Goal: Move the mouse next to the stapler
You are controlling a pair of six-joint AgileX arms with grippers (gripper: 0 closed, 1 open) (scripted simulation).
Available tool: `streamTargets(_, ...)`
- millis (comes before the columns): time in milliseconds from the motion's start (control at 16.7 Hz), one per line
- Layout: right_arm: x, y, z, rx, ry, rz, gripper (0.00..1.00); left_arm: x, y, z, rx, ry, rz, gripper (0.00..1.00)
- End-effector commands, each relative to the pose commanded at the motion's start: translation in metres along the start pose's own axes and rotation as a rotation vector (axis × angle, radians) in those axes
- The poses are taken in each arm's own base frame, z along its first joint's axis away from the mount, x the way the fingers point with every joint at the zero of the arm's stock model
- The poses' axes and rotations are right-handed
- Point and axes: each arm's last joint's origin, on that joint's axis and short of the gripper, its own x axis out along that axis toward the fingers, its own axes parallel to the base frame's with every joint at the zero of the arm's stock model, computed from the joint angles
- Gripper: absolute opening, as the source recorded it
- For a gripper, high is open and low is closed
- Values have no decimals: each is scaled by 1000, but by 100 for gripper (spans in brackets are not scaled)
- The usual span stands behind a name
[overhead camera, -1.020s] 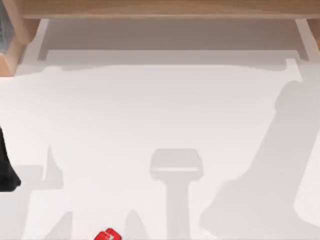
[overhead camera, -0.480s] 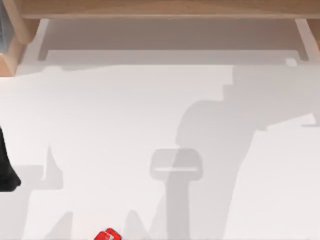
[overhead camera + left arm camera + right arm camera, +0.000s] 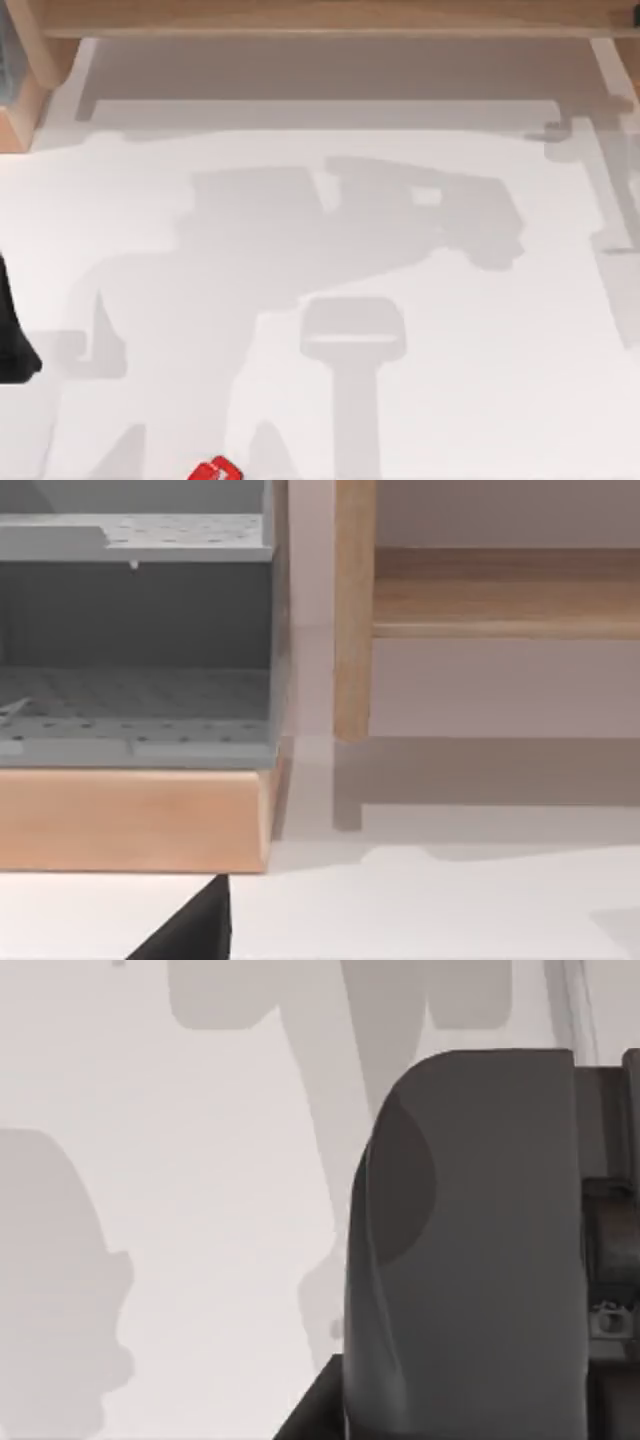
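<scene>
A small red object [image 3: 215, 470] with white marks sits at the table's near edge, left of the middle, cut off by the picture's border. I cannot tell whether it is the stapler. My left arm [image 3: 12, 335] is a black shape parked at the table's left edge, and a black wedge [image 3: 190, 932] of it shows low in the left wrist view. My right gripper holds the dark grey mouse above the white table in the right wrist view. The right arm's broad shadow [image 3: 300, 225] lies across the middle of the table.
A wooden shelf [image 3: 320, 18] runs along the table's far edge. At the far left a grey perforated drawer unit [image 3: 135, 660] stands on a wooden base [image 3: 130, 820], beside a wooden post [image 3: 353, 610]. A smaller fixed shadow [image 3: 352, 335] marks the table's centre.
The right arm's shadow has swept from the table's right side to the middle and left. The left arm and the red object have not moved.
</scene>
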Motion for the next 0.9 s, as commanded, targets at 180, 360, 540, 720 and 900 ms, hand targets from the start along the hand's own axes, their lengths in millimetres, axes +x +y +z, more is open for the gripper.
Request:
streamTargets(180,6,71,-39,8,36,22,0,0,0,0,0,0,0,100)
streamTargets(360,14,140,-93,-11,76,39,0,0,0,0,0,0,0,100)
streamTargets(540,23,197,-160,-49,111,46,0,0,0,0,0,0,0,100)
streamTargets(720,30,236,-231,-94,139,46,0,0,0,0,0,0,0,100)
streamTargets(900,35,257,-295,-135,158,40,0,0,0,0,0,0,0,100)
